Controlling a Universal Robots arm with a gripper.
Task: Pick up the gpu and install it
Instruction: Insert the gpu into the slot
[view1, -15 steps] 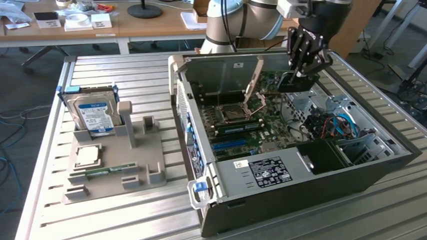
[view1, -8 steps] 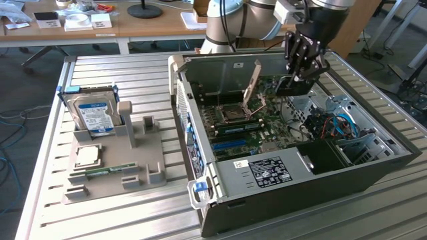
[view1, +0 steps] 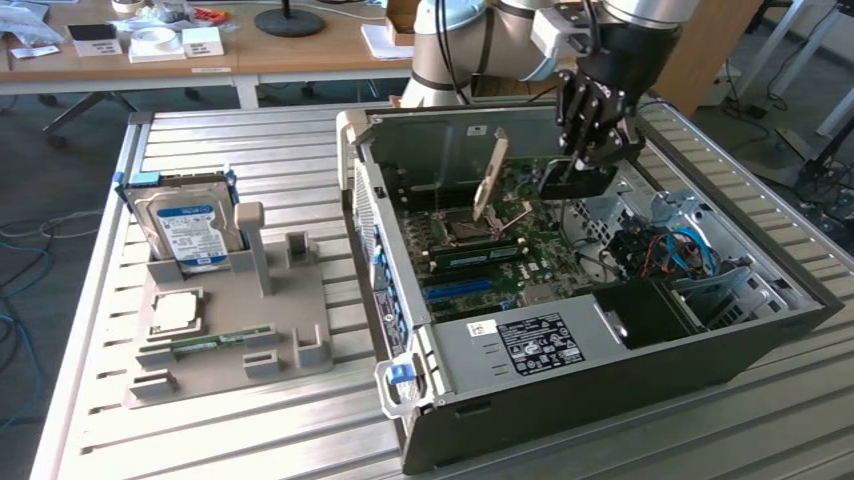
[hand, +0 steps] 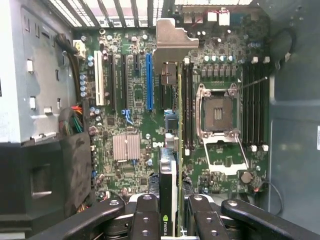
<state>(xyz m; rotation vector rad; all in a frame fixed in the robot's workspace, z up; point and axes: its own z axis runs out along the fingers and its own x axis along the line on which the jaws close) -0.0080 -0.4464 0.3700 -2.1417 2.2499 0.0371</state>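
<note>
Clearly the gripper is clamped on the gpu, holding it edge-down inside the computer case. Its bracket faces the rear wall, seemingly to line up with the motherboard slots

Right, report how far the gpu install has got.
Done: the thin black gpu card with its grey metal bracket is picked up and inside the open dark metal computer case. In hand: the black gripper clamps it upright over the green motherboard. Left: whether it sits in a slot is unclear; the gripper has not let go.
</note>
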